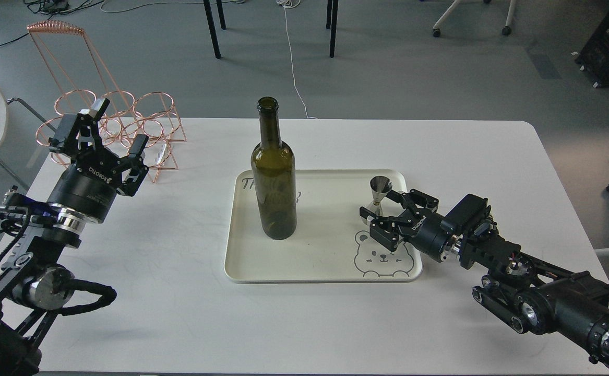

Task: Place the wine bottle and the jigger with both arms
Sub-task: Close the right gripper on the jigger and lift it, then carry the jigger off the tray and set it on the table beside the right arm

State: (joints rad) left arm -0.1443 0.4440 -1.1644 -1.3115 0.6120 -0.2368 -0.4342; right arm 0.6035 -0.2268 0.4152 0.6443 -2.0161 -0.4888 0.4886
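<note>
A tall dark olive-green wine bottle [274, 172] stands upright on the left part of a cream tray [314, 261]. A small shiny steel jigger [379, 194] stands on the tray's right part. My right gripper [378, 206] is open, its fingers reaching in from the right on either side of the jigger's lower half; I cannot tell if they touch it. My left gripper [116, 128] is open and empty at the table's far left, well away from the bottle.
A copper wire bottle rack [111, 122] stands at the back left corner, just behind my left gripper. The tray bears a bear drawing [382, 256] at its front right. The white table [179, 303] ends near the frame's bottom.
</note>
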